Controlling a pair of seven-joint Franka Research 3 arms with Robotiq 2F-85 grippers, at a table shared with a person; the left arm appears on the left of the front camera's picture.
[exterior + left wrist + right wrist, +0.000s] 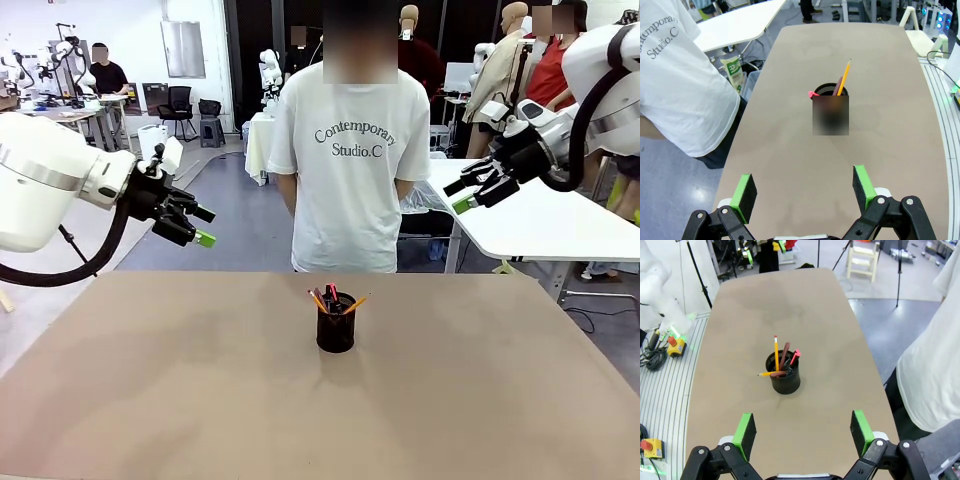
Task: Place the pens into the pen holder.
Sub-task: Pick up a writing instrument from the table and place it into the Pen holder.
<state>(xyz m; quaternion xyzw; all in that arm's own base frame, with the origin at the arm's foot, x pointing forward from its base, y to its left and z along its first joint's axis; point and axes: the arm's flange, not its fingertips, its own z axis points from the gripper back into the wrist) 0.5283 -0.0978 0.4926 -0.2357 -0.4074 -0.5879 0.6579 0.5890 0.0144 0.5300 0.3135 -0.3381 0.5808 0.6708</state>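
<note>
Landmark taken: pen holder (336, 325), black mesh cup, upright near middle of brown counter (150, 400).

Nearest the cameras, own fingers of each wrist seen spread wide, green pads apart, nothing between them. Left hand (805, 190) released, raised above counter, well apart from pen holder (830, 90). Right hand (802, 432) likewise released, empty, also well back from pen holder (784, 375).

In front view, left hand (197, 228) held high to the left of pen holder, right hand (468, 195) high to the right; both clear of counter surface.

Pens all inside pen holder, leaning against rim, tops sticking out above it. Yellow-orange pencil (776, 352) leaning away from the right wrist camera; brownish-pink pen (784, 354) just beside it; dark pen with red tip (795, 357) on the side toward the person. A further short orange piece (766, 374) seen poking out over the rim; identity not clear.

Beyond pen holder, person in white T-shirt (350, 160) standing at far edge of counter, arms behind back, hands out of sight.
</note>
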